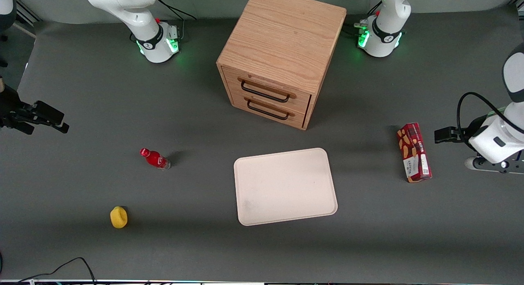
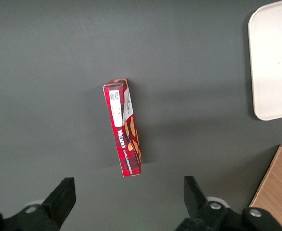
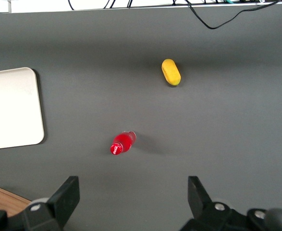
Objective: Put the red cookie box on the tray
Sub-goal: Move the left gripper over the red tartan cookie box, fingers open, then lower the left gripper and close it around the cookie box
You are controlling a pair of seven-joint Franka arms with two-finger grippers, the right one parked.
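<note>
front view cuts the working arm off at the frame edge, but its gripper [image 2: 126, 197] is in plain view there; the wrist camera shows the fingers [image 2: 61, 197] spread wide, holding nothing, above bare mat. the red cookie box [image 1: 414, 152] lies flat toward the working arm's end of the table, well apart from the tray [image 1: 285, 186], with open mat between them. the wooden drawer cabinet [image 1: 280, 55] stands farther from the front camera than the tray.

Glossy printed cardboard red cookie box [image 2: 124, 129], smooth matt tray [image 1: 285, 186], grained wooden cabinet [image 1: 282, 51], matt black claw [image 2: 126, 199]
</note>
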